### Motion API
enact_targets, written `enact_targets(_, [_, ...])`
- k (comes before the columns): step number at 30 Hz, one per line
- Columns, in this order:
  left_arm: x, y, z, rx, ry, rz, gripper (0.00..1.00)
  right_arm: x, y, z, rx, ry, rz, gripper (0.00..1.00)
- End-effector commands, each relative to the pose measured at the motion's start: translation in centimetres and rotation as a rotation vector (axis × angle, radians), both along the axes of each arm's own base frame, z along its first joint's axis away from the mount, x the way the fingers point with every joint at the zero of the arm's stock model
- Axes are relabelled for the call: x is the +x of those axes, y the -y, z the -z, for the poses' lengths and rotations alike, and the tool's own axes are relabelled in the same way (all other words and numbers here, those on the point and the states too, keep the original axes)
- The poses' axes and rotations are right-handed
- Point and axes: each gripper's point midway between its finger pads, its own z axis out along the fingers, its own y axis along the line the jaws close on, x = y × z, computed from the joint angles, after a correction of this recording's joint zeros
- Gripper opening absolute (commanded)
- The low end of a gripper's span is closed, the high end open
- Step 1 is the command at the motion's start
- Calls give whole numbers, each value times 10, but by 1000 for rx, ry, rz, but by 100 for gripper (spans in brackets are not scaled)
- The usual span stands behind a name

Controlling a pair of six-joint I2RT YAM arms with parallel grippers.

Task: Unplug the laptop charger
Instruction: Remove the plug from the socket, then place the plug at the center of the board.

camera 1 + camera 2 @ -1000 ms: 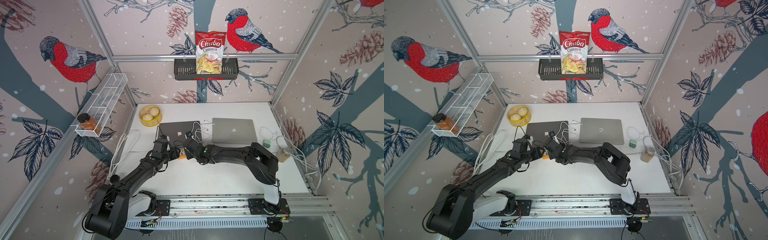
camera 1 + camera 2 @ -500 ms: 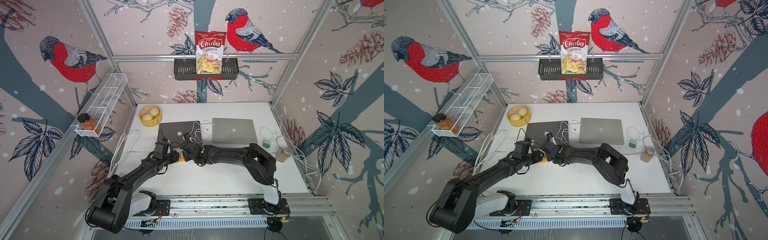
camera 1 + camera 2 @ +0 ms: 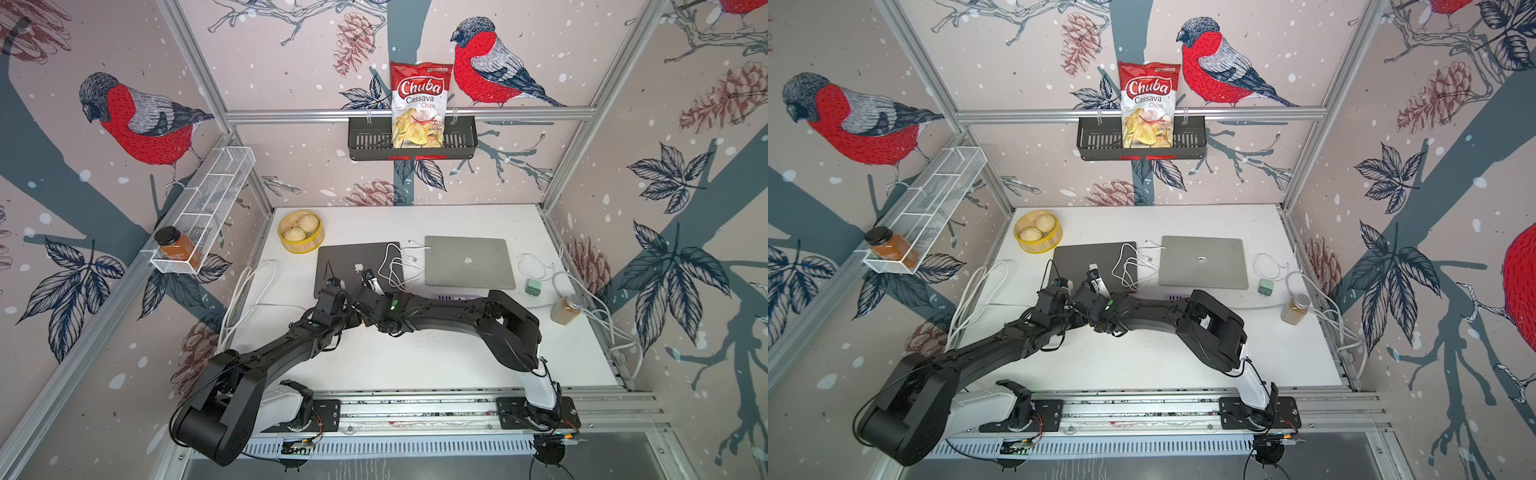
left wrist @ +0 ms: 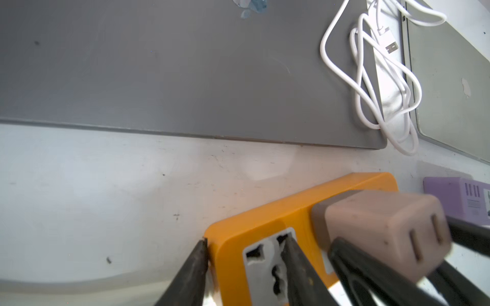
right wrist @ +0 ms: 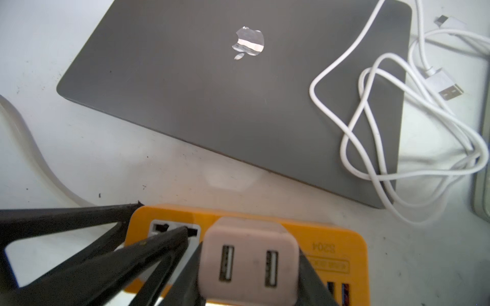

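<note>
A beige two-port charger [image 5: 252, 257] is plugged into an orange power strip [image 5: 331, 238] on the white table, just in front of the dark grey laptop [image 3: 353, 257]. My right gripper [image 5: 252, 254] is shut on the charger, one finger on each side of it. My left gripper [image 4: 245, 239] holds the strip's end: one fingertip [image 4: 202, 246] presses the end wall, the other lies on the empty grey socket [image 4: 262, 262]. The same charger [image 4: 384, 233] shows in the left wrist view. In both top views the two wrists meet and hide the strip.
A loose white cable [image 3: 395, 266] lies across the dark laptop's corner, beside a silver laptop [image 3: 467, 262]. A purple device [image 4: 456, 196] sits just past the strip. Around these are a green plug [image 3: 532, 287], a spice jar [image 3: 565, 309], a bun steamer [image 3: 300, 230] and thick white cords [image 3: 245, 291].
My left gripper has moved in to the strip's end and its jaws have narrowed onto it. The right gripper has stayed on the charger.
</note>
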Motion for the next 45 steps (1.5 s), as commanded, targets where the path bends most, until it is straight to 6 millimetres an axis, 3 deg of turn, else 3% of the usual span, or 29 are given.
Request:
enact_targets(1, [-32,-19,31,93,-159,-27,46,-5,-15,-15,55,11,-23,37])
enact_targets(12, [-40,-25,34,92,-173,-60,46,-4,-5,-25,84,-12,-26,37])
enact_targets(18, [-35,-22,26,83,-155,-62,46,4,28,-43,68,3,5,37])
enact_targets(23, [-29,-24,22,101,-142,-74,47,2,72,-57,-9,-35,12,38])
enact_targets(27, [-22,-20,7,71,-87,-65,47,-12,108,-32,-33,-227,-17,38])
enact_targets(31, [-9,-16,-35,28,58,-54,48,-30,130,-9,-62,-370,-30,38])
enact_targets(37, [3,-21,-85,20,245,-68,56,-38,135,13,-54,-523,-44,39])
enact_targets(45, [12,-27,-99,64,290,-68,59,-22,148,44,-121,-613,-29,40])
